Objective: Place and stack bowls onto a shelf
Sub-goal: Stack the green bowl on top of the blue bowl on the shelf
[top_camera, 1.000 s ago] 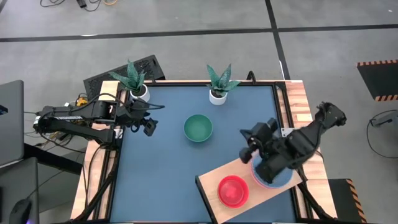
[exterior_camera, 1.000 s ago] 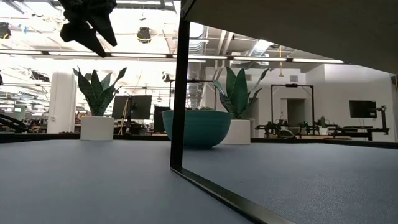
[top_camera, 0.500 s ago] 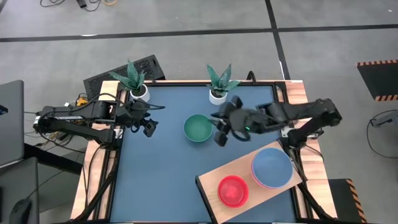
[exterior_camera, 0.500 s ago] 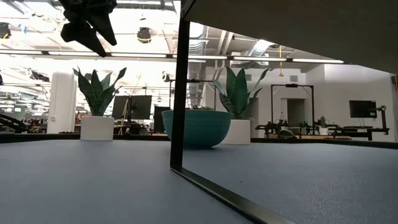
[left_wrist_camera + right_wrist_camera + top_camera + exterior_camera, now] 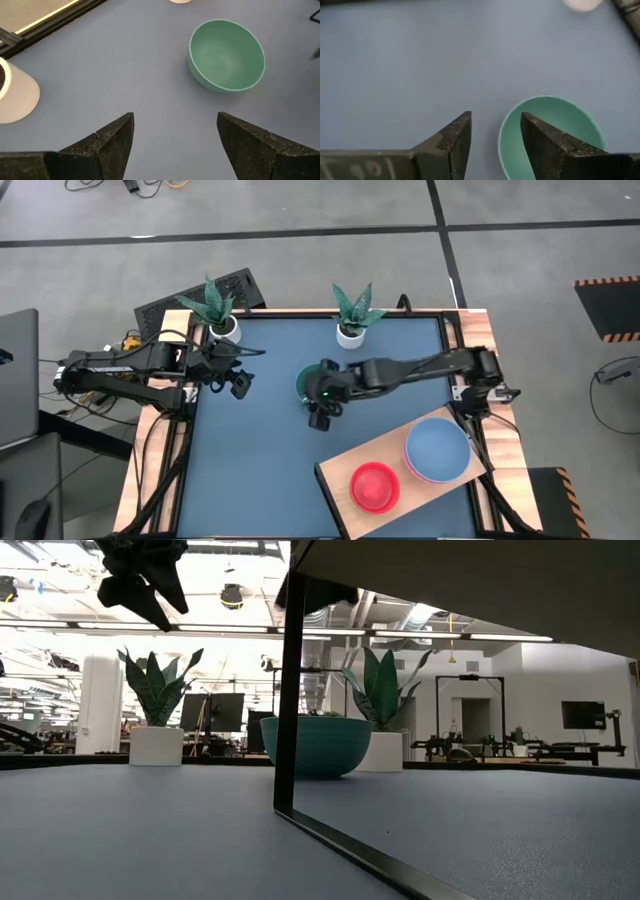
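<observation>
Green bowl [image 5: 550, 137] beneath parted right jaws

Wide open blue table [image 5: 250, 470] on the near left, nothing standing there. The green bowl [image 5: 312, 383] sits mid-table, with the right gripper [image 5: 322, 408] and its arm stretched over it, blocking the way in from the right. Two potted plants [image 5: 350, 315] guard the far edge. The shelf [image 5: 345, 468] fills the near right corner, carrying a red bowl [image 5: 374, 485] and a blue bowl [image 5: 437, 448]. The left gripper [image 5: 236, 383] hangs by the left rail.
</observation>
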### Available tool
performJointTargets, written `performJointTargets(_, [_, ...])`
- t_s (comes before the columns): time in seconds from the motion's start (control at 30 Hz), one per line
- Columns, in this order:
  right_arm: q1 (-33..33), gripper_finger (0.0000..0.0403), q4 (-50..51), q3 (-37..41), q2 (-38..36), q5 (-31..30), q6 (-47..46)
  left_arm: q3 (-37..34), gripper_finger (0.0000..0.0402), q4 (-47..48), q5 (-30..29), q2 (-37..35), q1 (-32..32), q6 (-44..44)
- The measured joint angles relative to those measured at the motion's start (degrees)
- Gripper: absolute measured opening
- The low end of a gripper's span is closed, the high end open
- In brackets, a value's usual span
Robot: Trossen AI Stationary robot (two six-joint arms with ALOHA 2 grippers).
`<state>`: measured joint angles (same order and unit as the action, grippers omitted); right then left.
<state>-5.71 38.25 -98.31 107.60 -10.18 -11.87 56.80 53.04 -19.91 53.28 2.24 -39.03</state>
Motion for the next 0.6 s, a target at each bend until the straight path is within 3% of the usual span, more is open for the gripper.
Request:
performJointTargets(0.3, [2.59, 0.0192, 0.64, -0.08, 7.95, 4.27, 1.77, 0.0, 0.0269, 0.07, -0.12, 0.0, -0.01, -0.84])
performJointTargets(0.6, [4.27, 0.0191, 2.5, -0.06, 12.77, 4.73, 1.82, 0.0, 0.0269, 0.04, -0.5, 0.0, -0.01, -1.72])
